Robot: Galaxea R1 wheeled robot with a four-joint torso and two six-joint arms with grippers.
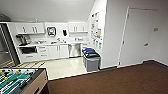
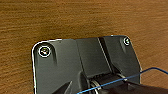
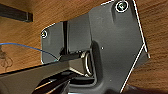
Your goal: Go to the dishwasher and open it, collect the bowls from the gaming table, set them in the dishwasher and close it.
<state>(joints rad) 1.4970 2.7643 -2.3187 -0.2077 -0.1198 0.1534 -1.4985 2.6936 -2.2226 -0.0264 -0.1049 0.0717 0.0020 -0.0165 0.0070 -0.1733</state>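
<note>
At the near left corner of the head view stands a foosball table (image 1: 21, 80) with its green field and rods, and beyond it a pale-floored kitchenette holds the stainless-steel dishwasher (image 1: 74, 50), door shut, set among white cabinets (image 1: 53, 52) under the counter, likely for plumbing. To its right a grey waste bin (image 1: 91, 60) stands against the wall corner, clear of the brown carpet (image 1: 112, 80). The state of either arm's jaws cannot be told.

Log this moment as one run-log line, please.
phase: approach | dishwasher: shut, across the kitchenette | foosball table: near left | bins: beside dishwasher | floor: brown carpet
</note>
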